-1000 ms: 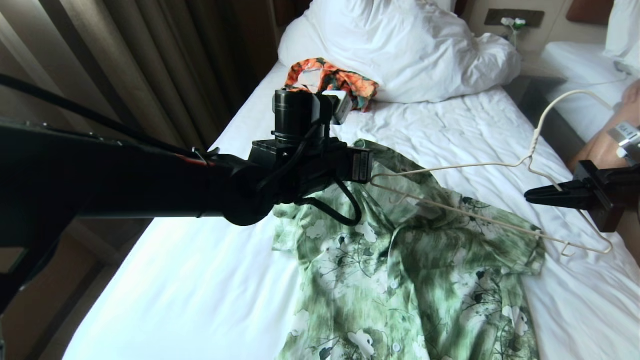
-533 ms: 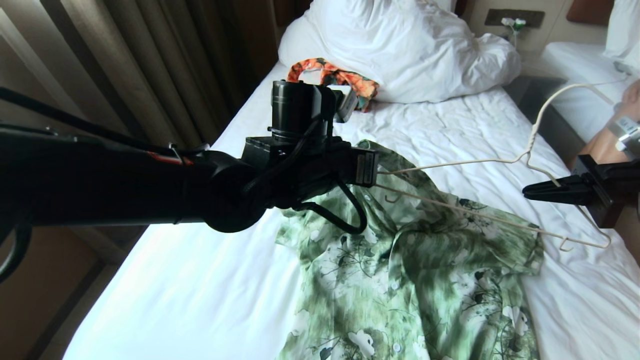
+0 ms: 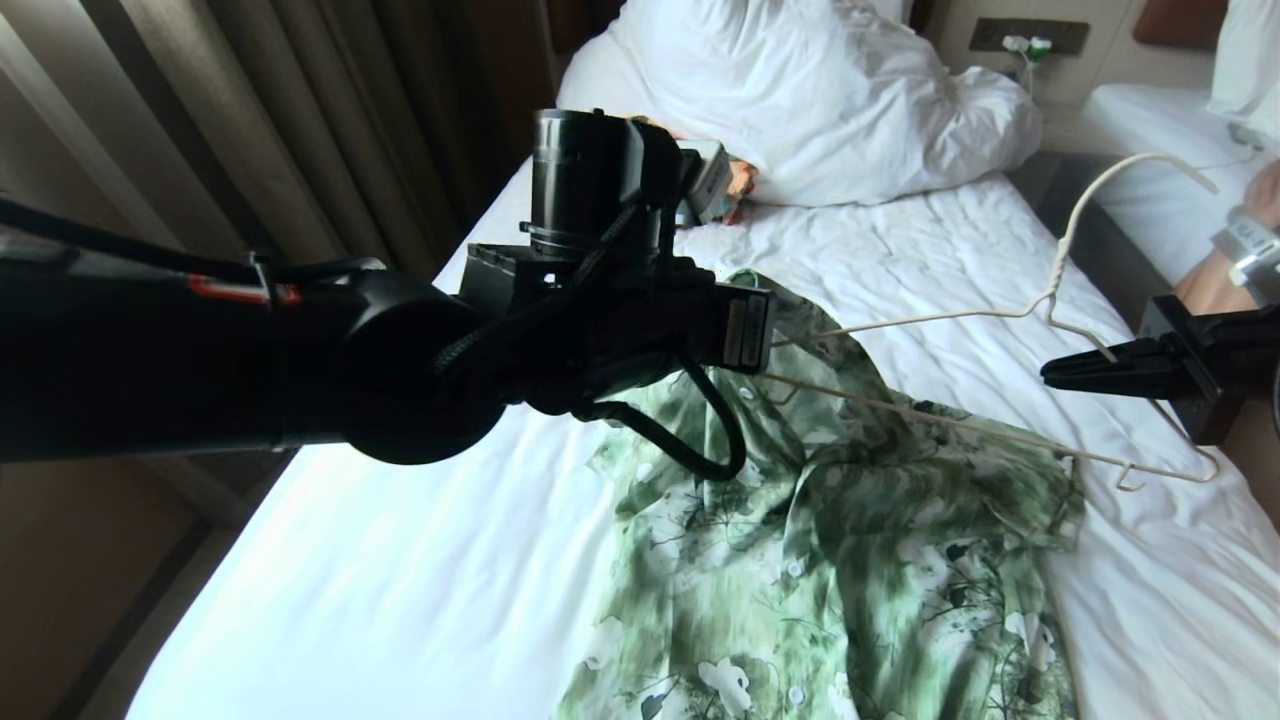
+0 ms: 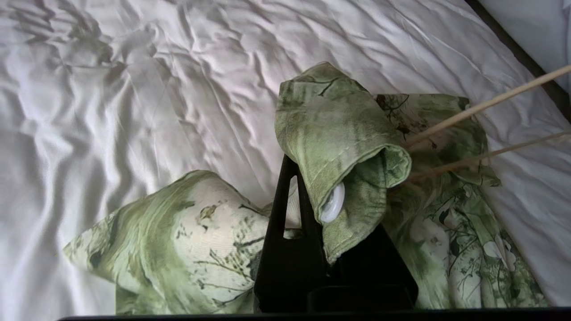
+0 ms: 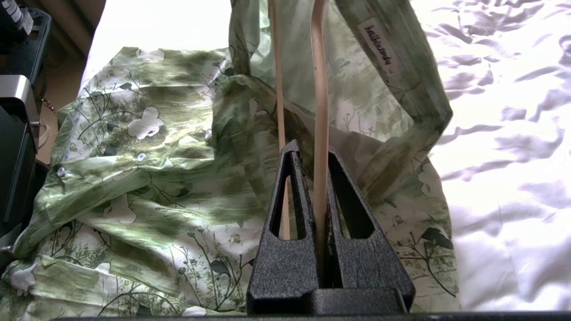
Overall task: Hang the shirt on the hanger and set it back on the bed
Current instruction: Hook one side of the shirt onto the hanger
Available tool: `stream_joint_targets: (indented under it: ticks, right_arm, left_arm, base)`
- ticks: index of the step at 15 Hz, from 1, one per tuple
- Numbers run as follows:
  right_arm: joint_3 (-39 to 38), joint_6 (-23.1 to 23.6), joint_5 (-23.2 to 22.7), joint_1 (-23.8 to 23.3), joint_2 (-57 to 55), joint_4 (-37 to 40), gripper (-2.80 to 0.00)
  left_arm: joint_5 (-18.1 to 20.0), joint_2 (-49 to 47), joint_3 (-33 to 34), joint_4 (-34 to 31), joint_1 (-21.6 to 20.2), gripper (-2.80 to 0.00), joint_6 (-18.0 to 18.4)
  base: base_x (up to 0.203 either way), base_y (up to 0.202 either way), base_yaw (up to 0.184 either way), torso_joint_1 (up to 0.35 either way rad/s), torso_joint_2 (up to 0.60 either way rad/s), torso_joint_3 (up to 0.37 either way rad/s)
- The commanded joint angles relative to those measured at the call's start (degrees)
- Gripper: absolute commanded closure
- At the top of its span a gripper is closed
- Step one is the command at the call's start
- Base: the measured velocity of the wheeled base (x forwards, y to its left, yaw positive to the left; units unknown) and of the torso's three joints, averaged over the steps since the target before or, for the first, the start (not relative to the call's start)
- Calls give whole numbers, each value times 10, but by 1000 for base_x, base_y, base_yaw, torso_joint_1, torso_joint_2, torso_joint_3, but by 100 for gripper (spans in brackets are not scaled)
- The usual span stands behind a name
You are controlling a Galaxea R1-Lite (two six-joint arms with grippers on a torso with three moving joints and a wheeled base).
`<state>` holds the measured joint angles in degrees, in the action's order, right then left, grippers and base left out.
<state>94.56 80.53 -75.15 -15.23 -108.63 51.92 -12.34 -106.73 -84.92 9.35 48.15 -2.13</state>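
Observation:
The green-and-white floral shirt (image 3: 850, 560) lies on the bed (image 3: 400, 600), its collar end raised off the sheet. My left gripper (image 4: 308, 174) is shut on a fold of the shirt (image 4: 330, 133) beside a white button (image 4: 332, 203). In the head view my left wrist hides that gripper. At the right, my right gripper (image 3: 1060, 372) is shut on the upper arm of the cream hanger (image 3: 950, 318) and holds it above the shirt. The hanger's rods (image 5: 319, 89) run from my right gripper (image 5: 312, 156) into the raised opening of the shirt (image 5: 156, 178).
White pillows and a duvet (image 3: 820, 90) are heaped at the bed's head. An orange patterned garment (image 3: 740, 180) peeks out behind my left wrist. Curtains (image 3: 250, 130) hang on the left. A person's arm (image 3: 1225, 270) and a second bed (image 3: 1170, 140) are at the right.
My left arm has risen and moved right, lifting the shirt's collar end higher. It now covers most of the orange garment. The hanger rose slightly in my right gripper.

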Motion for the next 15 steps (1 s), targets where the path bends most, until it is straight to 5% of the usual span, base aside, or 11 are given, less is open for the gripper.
stream_joint_targets:
  ticks: [1,15]
  right_arm:
    - [1,4,-4,-2,-1,3,0]
    - [6,-8,-8,29,-4,4,0]
  left_arm:
    - [-1,25,16,-5,-1,0,-2]
    - [-20,-52,-81,-12,76,0,-4]
  base:
    - [0,0,0,0,0,0]
    - [0,0,0,0,0,0]
